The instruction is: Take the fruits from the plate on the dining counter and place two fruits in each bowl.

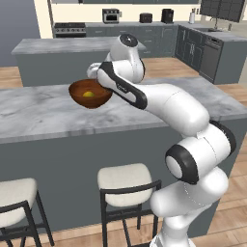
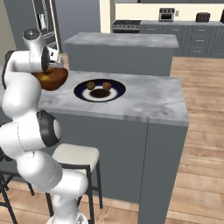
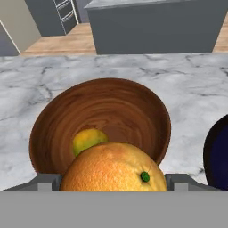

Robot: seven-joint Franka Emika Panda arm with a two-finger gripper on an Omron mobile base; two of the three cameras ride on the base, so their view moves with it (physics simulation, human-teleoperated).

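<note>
Hand view: end effector (image 3: 113, 180) grips an orange (image 3: 112, 167) above the wooden bowl (image 3: 100, 120).

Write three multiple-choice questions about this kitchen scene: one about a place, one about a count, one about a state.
1. Where does the yellow fruit lie?
A. in the wooden bowl
B. on the plate
C. on a stool

2. How many fruits lie on the plate?
A. none
B. two
C. five

3. What is the gripper doing?
A. hanging open with nothing between the jaws
B. gripping the bowl's rim
C. holding an orange over the wooden bowl

Answers: 1 A, the hand view shows the yellow fruit on the bowl's inner wall. 2 B, the right base view shows two brown fruits on it. 3 C, the orange sits between the jaws above the bowl.
</note>
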